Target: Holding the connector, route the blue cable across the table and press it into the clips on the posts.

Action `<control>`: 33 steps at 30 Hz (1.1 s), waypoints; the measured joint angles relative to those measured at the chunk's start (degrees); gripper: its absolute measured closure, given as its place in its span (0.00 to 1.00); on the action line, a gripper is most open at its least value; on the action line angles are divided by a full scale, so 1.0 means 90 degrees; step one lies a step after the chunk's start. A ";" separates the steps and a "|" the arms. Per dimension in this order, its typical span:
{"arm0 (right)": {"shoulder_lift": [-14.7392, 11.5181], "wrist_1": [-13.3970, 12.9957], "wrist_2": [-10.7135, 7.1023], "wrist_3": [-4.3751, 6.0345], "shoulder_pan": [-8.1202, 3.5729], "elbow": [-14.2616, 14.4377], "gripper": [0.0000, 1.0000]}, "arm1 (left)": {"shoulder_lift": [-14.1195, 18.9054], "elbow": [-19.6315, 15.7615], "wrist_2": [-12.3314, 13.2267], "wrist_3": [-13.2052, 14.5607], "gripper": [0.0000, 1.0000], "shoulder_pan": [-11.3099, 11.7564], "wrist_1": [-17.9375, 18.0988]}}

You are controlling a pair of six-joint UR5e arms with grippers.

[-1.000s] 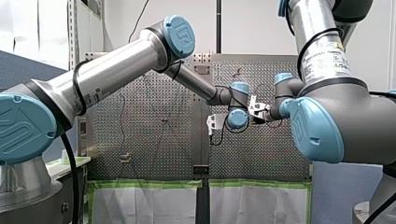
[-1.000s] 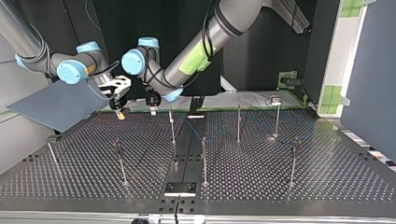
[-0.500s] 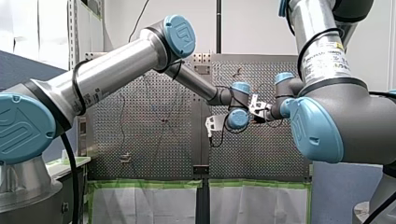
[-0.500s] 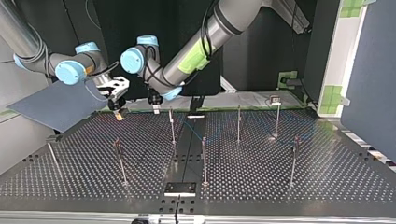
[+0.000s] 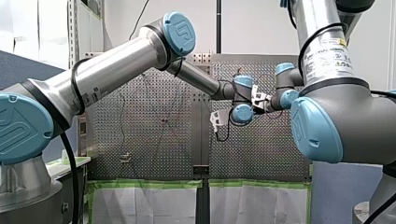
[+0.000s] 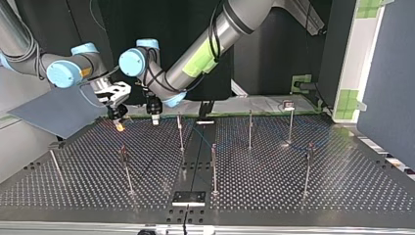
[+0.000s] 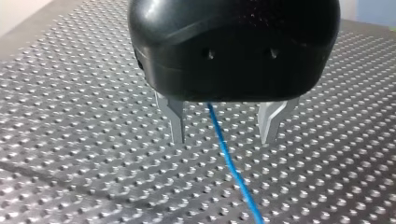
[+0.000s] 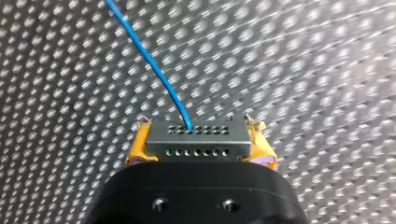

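Observation:
In the right wrist view my right gripper (image 8: pixel 198 145) is shut on the grey connector (image 8: pixel 196 139), its yellow pads (image 8: pixel 137 149) on either side. The blue cable (image 8: pixel 152 63) leaves the connector and runs off over the perforated table. In the left wrist view that blue cable (image 7: pixel 233 170) passes untouched between the spread metal fingers (image 7: pixel 176 122) of my left gripper (image 7: pixel 224 140), which hovers well above the plate. The top view shows both near the table's far edge: right gripper (image 6: pixel 119 121) at the left, left gripper (image 6: pixel 154 117) beside it.
Several thin posts stand on the table in the top view, among them one (image 6: pixel 180 132) close to the left gripper, one (image 6: pixel 214 166) at the middle and one (image 6: pixel 126 169) nearer the camera. A black plate (image 6: pixel 189 198) sits at the near edge.
Both grippers have moved a little toward the left and the near edge in the top view. The grip on the connector is unchanged.

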 joint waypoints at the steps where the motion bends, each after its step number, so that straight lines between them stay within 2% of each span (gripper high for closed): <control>1: -0.0051 0.0005 -0.0040 0.0050 -0.0003 -0.0004 1.00 | 0.0018 0.0016 -0.0012 0.0001 1.00 0.0006 -0.0004; 3: -0.0171 0.0020 -0.0138 0.0166 -0.0007 -0.0014 1.00 | 0.0064 0.0044 -0.0043 0.0004 1.00 0.0030 0.0002; 6: -0.0325 0.0077 -0.0244 0.0245 -0.0007 -0.0054 1.00 | 0.0142 0.0093 -0.0068 0.0007 1.00 0.0062 0.0045; 15: -0.0796 0.0402 -0.0362 0.0196 -0.0003 -0.0223 1.00 | 0.0300 0.0356 -0.0277 0.0014 1.00 0.0111 0.0072; 23: -0.1236 0.0570 -0.0385 0.0298 -0.0013 -0.0337 1.00 | 0.0315 0.0599 -0.0554 -0.0007 1.00 0.0082 -0.0027; 29: -0.1539 0.0649 -0.0412 0.0320 -0.0028 -0.0375 1.00 | 0.0425 0.0658 -0.0614 -0.0131 1.00 0.0054 -0.0123; 33: -0.1628 0.0660 -0.0421 0.0322 -0.0042 -0.0387 1.00 | 0.0583 0.0662 -0.0651 -0.0154 1.00 0.0035 -0.0143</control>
